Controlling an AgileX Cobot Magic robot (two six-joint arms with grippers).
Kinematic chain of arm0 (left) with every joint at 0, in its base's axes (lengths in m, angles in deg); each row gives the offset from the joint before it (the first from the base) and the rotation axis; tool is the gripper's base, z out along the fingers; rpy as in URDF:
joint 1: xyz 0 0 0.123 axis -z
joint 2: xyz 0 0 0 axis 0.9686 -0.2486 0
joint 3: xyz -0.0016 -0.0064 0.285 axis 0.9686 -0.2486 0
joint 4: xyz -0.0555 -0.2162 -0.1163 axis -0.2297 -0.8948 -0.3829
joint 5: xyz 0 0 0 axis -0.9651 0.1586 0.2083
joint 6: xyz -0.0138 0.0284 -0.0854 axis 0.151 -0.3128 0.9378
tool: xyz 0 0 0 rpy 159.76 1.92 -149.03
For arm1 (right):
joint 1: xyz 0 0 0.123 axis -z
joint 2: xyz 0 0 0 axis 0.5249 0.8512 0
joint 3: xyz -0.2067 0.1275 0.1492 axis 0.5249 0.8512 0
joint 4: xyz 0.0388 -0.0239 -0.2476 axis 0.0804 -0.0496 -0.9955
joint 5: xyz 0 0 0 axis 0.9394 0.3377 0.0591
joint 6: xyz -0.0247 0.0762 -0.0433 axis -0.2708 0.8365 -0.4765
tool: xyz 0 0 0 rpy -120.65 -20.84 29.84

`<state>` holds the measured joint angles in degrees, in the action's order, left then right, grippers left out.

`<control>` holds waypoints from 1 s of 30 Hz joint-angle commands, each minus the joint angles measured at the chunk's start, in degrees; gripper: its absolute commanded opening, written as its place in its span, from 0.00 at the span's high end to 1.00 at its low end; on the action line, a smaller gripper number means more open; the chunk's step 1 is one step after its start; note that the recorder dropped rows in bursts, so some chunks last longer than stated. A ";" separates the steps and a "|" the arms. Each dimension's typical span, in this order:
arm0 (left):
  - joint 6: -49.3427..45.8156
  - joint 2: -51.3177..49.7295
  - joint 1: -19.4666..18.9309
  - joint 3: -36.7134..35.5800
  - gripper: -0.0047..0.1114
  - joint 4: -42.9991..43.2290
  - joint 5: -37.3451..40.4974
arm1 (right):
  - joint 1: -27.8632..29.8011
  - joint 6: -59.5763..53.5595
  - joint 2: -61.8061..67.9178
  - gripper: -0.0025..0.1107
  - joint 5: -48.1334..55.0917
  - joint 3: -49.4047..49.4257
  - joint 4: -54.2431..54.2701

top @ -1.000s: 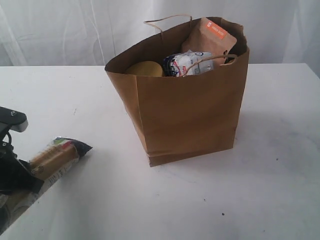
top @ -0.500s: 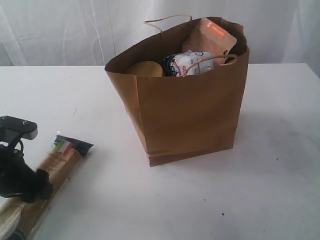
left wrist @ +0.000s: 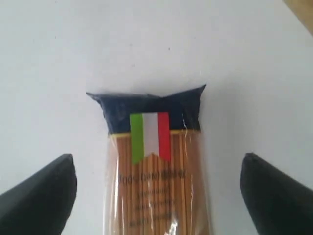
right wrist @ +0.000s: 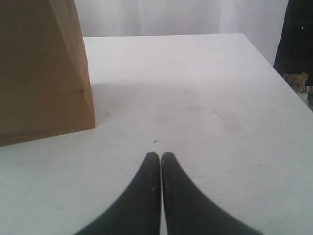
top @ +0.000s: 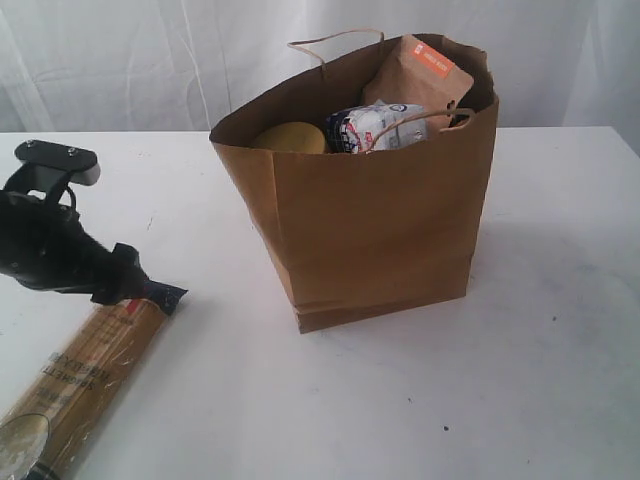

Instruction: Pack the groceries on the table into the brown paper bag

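Note:
The long spaghetti packet [top: 90, 370] lies flat on the white table [top: 520, 380] at the front left, its dark-blue end [left wrist: 149, 107] pointing toward the brown paper bag [top: 380, 220]. My left gripper [top: 118, 283] hovers over that end, open wide, with the fingers [left wrist: 44, 196] apart on either side of the packet and not touching it. The bag stands upright mid-table and holds an orange-labelled pouch [top: 420, 75], a blue-white plastic packet and a yellow lid [top: 290, 138]. Low over bare table to the side of the bag [right wrist: 39, 73], my right gripper [right wrist: 161, 156] is shut and empty.
A white curtain [top: 120, 60] hangs behind the table. In the right wrist view the table's edge [right wrist: 274, 63] runs close by, with a dark object [right wrist: 298, 39] beyond it. The bag's twisted handles [top: 335, 40] stick up above its rim.
The left gripper opened and let go of the spaghetti packet, which dropped from a tilted hold to lie flat. The left arm then rose and moved toward the packet's far end.

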<state>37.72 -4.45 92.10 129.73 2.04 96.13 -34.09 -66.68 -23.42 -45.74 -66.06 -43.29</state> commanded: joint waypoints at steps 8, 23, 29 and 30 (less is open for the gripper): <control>-0.41 -8.98 0.24 3.85 0.18 -0.49 2.08 | 0.21 -0.55 -0.37 0.97 0.03 0.28 0.01; -0.41 -14.68 0.24 3.85 0.18 -0.94 -0.17 | 0.21 -0.55 -0.37 0.97 0.03 0.28 0.01; -0.30 -16.25 0.24 3.85 0.18 -2.22 -0.27 | 0.21 -0.55 -0.37 0.97 0.03 0.28 0.01; -0.30 -16.68 0.24 3.85 0.18 -2.22 -0.44 | 0.21 -0.55 -0.37 0.97 0.03 0.28 0.01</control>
<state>37.48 -20.39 92.10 133.39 0.61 95.30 -34.09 -66.68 -23.42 -45.74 -66.06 -43.29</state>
